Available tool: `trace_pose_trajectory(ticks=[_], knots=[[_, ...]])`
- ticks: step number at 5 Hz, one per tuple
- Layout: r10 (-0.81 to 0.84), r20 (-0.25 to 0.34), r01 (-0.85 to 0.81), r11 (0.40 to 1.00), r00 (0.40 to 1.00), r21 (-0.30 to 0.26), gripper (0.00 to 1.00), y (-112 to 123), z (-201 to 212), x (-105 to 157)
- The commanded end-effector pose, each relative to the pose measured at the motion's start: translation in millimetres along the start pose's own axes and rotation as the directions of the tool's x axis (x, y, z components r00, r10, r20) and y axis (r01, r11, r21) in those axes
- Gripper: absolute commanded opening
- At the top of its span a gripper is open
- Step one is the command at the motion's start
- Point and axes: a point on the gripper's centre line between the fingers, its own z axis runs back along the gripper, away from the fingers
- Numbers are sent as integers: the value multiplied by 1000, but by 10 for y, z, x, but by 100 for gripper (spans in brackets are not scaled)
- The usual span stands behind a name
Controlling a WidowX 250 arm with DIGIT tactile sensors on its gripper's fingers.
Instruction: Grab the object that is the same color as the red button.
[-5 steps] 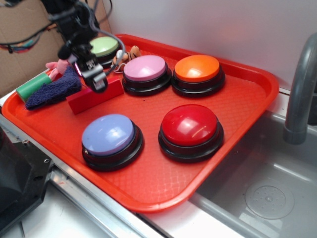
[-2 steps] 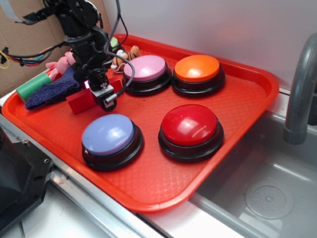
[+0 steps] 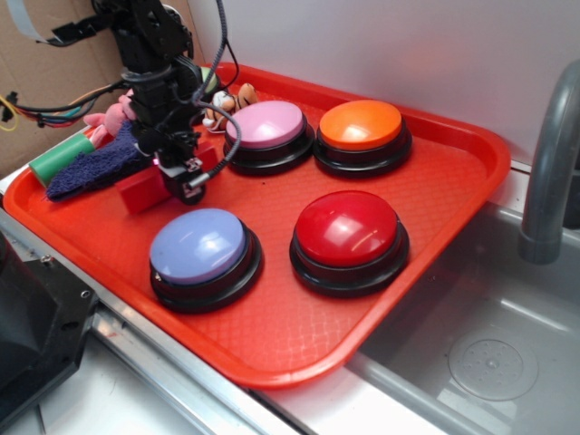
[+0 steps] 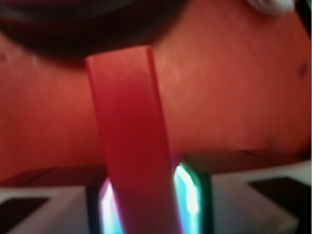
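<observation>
Black jointed arm [image 3: 149,54] draped with black cables, ending in a pink-lit black claw [image 3: 181,177].

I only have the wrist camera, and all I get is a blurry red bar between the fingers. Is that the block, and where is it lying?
Observer: Yes. The exterior view shows the gripper down over the red block, which lies flat on the red tray.
Operator: Anything crowding it?
Observer: A purple cloth lies right beside it on the left of the picture. The lilac button sits in front, apart from it.
Operator: And the red button?
Observer: The red button stands toward the tray's front right, well clear of the gripper.
</observation>
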Motion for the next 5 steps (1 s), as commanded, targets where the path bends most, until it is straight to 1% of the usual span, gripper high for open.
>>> trace_pose_trajectory(ticks=[1, 2, 3, 4, 5], knots=[[126, 116, -119, 990, 985, -72, 0, 202, 800, -69], [176, 157, -162, 982, 972, -94, 0, 249, 1029, -171], [233, 190, -223, 972, 954, -71, 0, 277, 1282, -254], [247, 211, -236, 969, 946, -76, 0, 289, 1385, -262], [285, 150, -289, 957, 947, 3, 0, 392, 1317, -266]])
